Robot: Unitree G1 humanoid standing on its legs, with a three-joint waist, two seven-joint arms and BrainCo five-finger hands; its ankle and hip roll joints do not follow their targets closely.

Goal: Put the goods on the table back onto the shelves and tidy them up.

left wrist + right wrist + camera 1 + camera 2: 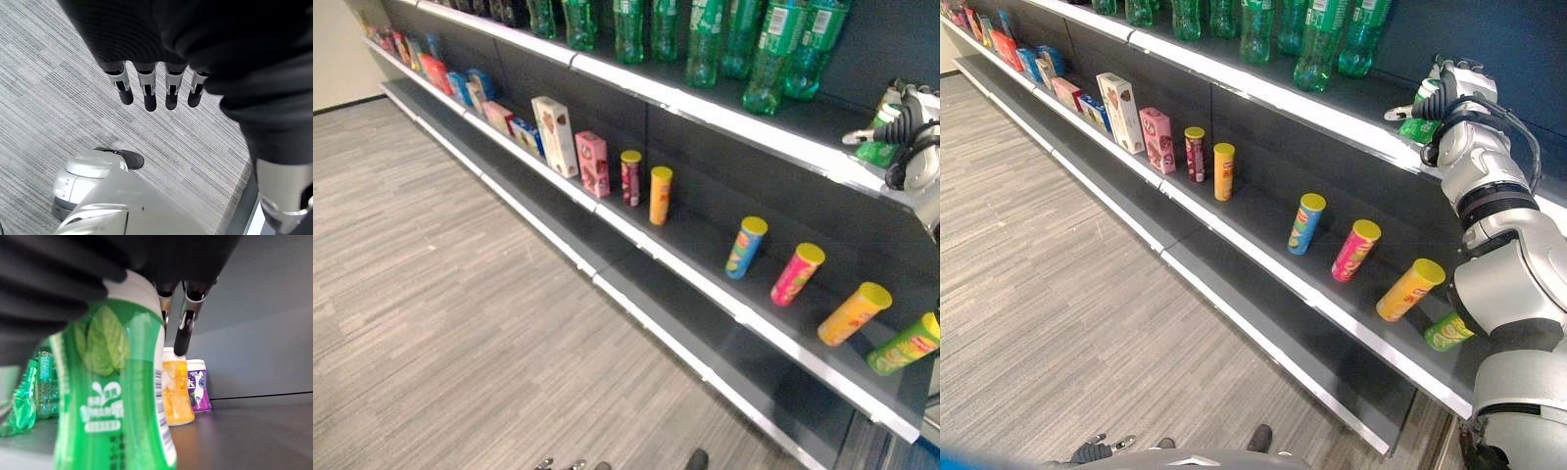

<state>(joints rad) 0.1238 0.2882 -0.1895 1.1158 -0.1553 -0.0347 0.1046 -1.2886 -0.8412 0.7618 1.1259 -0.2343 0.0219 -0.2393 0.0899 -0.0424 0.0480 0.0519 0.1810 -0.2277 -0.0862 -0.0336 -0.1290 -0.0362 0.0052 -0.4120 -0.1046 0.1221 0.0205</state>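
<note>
Right hand (1449, 93) sits at upper right of the head views, up at the top shelf (1263, 93). Fingers are opening, nearly straight, round a green container (115, 396) w/ a leaf picture and white cap; in the head views it shows as a green patch (1420, 129) under the hand, at the shelf's front edge. One finger (182, 335) sticks out straight past the container. Right wrist view shows an orange container (176, 387) and a purple container (198, 384) standing upright further along the same shelf, the purple one further back, plus green bottles (29, 391) off to the frame's left.

Left hand (156, 83) hangs over grey carpet (49, 98), fingers straight, side by side, holding nothing.

Top shelf: row of green bottles (705, 39) across top of frame. Middle shelf (705, 279): boxes at upper left (pink box (593, 163), tall white box (555, 134)), then tubes w/ yellow lids – red tube (630, 177), orange tube (660, 195), blue tube (745, 247), pink tube (797, 273), yellow tube (854, 313), green tube (905, 345) at right edge. All well apart.
</note>
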